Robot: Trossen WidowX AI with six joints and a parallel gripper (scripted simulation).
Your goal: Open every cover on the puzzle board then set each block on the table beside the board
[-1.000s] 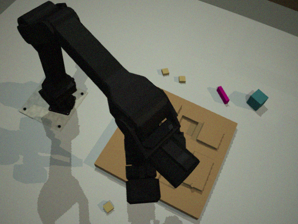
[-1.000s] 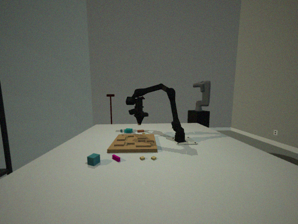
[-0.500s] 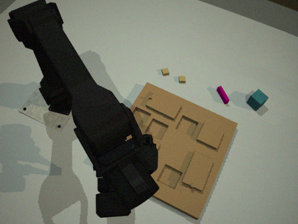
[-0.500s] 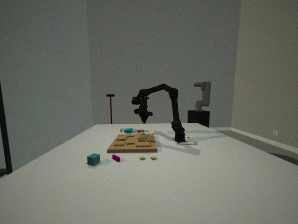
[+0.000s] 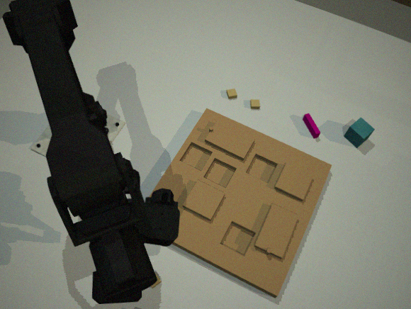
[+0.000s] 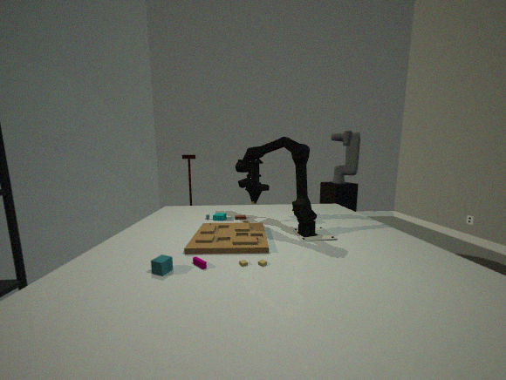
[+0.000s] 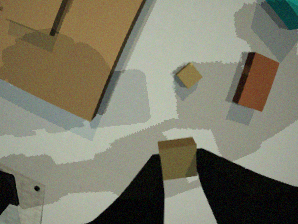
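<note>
The puzzle board (image 5: pixel 244 205) (image 6: pixel 227 250) (image 7: pixel 97 40) lies flat. Its wells, such as one well (image 5: pixel 220 173) and another well (image 5: pixel 238 239), look empty. Raised cover plates, such as one cover (image 5: pixel 203 200) and another cover (image 5: pixel 276 230), sit beside them. My gripper (image 6: pixel 254 201) (image 7: pixel 177 158) is shut on a tan block (image 7: pixel 178 162), held in the air over the table, off the board. Two tan blocks, one block (image 5: pixel 232 93) (image 6: pixel 262 263) and another block (image 5: pixel 255 103) (image 6: pixel 243 263), rest off the board. A third tan block (image 5: pixel 156 281) (image 7: pixel 189 75) rests off the opposite side, partly hidden by the arm in the top view.
A magenta bar (image 5: pixel 311 125) (image 6: pixel 200 262) and a dark teal cube (image 5: pixel 359 132) (image 6: pixel 161 265) lie beyond the board. A red-brown block (image 6: pixel 240 217) (image 7: pixel 256 81) and a bright teal block (image 6: pixel 219 216) (image 7: pixel 287 12) lie on the third tan block's side.
</note>
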